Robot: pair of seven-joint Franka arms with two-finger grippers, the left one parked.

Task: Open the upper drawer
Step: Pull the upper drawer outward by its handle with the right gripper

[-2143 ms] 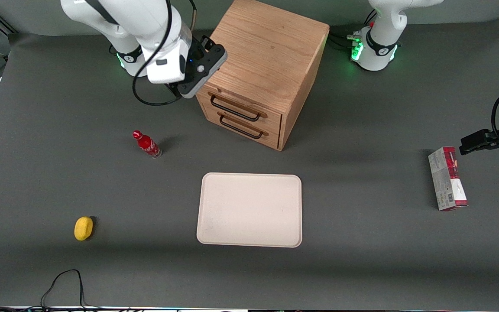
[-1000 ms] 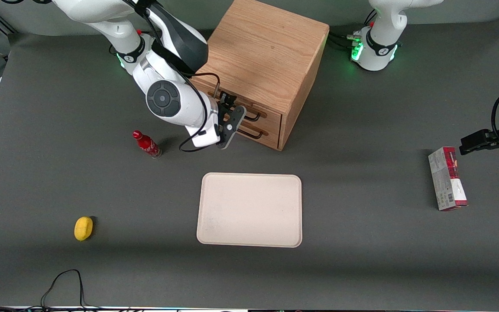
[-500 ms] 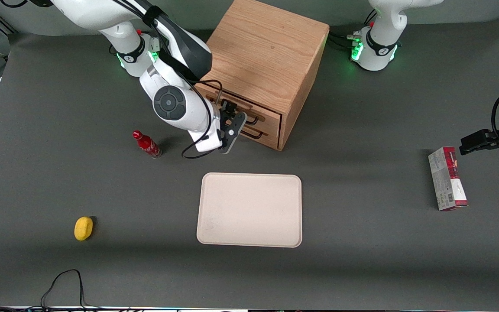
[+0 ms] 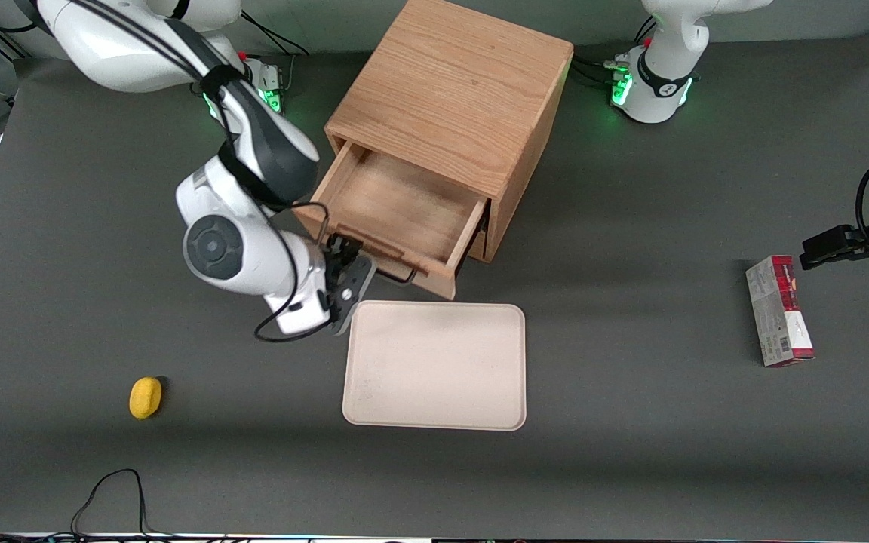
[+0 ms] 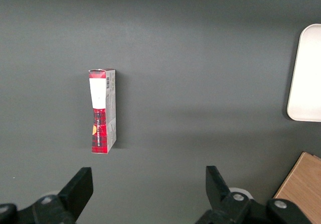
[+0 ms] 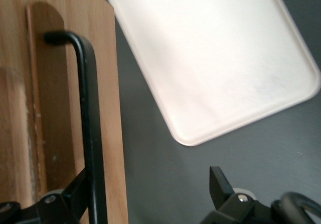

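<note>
The oak cabinet point(image 4: 457, 83) stands at the back of the table. Its upper drawer point(image 4: 397, 204) is pulled well out toward the front camera, and its pale wooden box is empty. The long black wire handle point(image 4: 397, 275) runs along the drawer front point(image 6: 113, 108). My right gripper point(image 4: 345, 256) is at the handle's end toward the working arm, between the drawer front and the tray. In the right wrist view the gripper point(image 6: 148, 186) is open. The handle point(image 6: 90, 133) lies against one finger point(image 6: 75, 196), and the other finger point(image 6: 218, 181) is well apart over the mat. The lower drawer is hidden under the upper one.
A cream tray point(image 4: 434, 366) lies just nearer the front camera than the drawer front, and shows in the right wrist view point(image 6: 210, 58). A yellow object point(image 4: 145, 397) lies toward the working arm's end. A red and white box point(image 4: 778, 311) lies toward the parked arm's end.
The gripper has moved toward the front camera with the handle, and the upper drawer has slid from shut to well open. The arm now hides the red bottle.
</note>
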